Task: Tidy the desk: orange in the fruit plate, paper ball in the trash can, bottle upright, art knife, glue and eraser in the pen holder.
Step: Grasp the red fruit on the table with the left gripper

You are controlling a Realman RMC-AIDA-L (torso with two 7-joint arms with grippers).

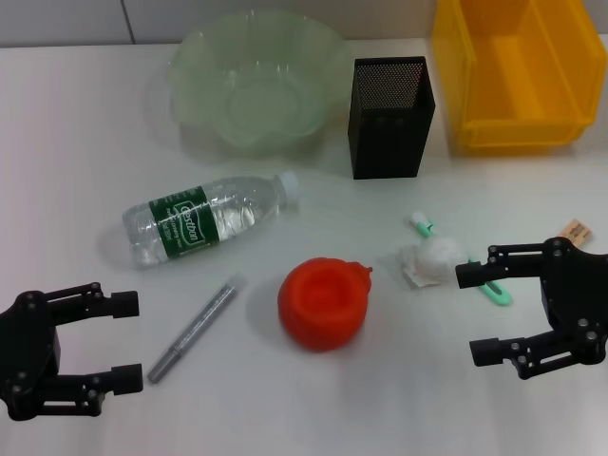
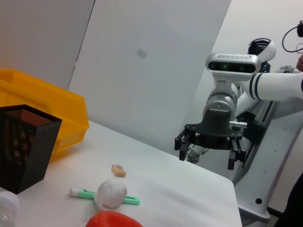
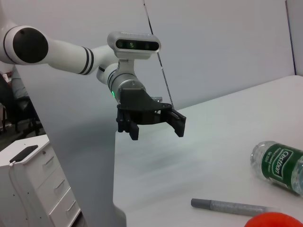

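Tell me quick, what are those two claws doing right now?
Left claw: open, holding nothing.
Right claw: open, holding nothing.

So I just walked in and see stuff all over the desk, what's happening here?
Nothing is being handled yet. The left gripper and right gripper both hover open at the near edge. The bottle lies on its side, and the orange, paper ball and eraser sit loose on the desk. The fruit plate, pen holder and trash can stand along the back.
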